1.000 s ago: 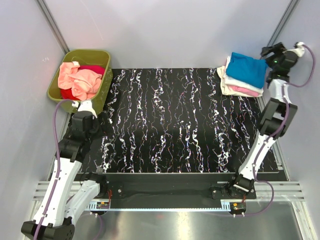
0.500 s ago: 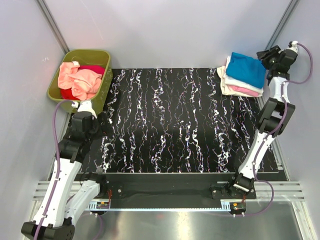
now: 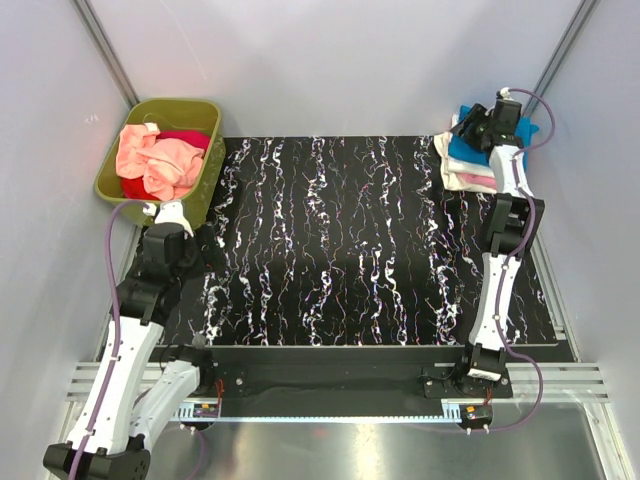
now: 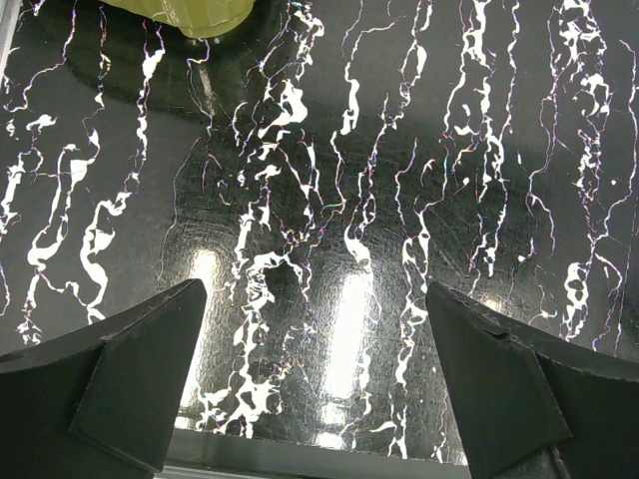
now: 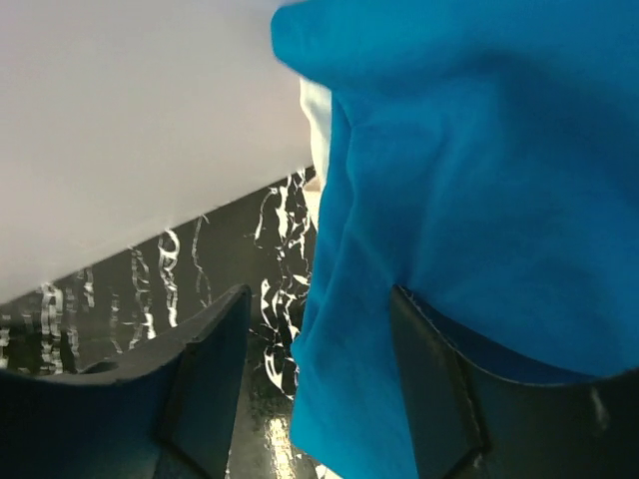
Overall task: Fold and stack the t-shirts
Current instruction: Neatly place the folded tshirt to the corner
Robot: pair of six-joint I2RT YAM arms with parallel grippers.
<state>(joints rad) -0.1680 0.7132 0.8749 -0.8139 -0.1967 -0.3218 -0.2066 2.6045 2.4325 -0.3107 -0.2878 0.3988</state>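
A stack of folded t-shirts (image 3: 466, 176) lies at the mat's back right corner, a bright blue one (image 3: 461, 150) on top of cream and pink ones. My right gripper (image 3: 480, 123) hangs over the stack's far edge. In the right wrist view it (image 5: 318, 329) is open: a fold of the blue shirt (image 5: 479, 180) hangs between the fingers, against the right finger (image 5: 431, 384) and apart from the left one. Salmon-peach (image 3: 152, 160) and red (image 3: 186, 138) shirts lie crumpled in the tub. My left gripper (image 4: 315, 329) is open and empty, low over the mat.
The olive-green tub (image 3: 108, 180) stands at the back left, just beyond my left gripper (image 3: 172, 216); its base shows in the left wrist view (image 4: 200, 12). A black marbled mat (image 3: 350, 250) covers the table. Grey walls (image 5: 130, 120) close in on three sides.
My right arm has swung left from beyond the stack's right side to over the blue shirt, and its jaws narrowed, then widened a little. The left arm has not moved.
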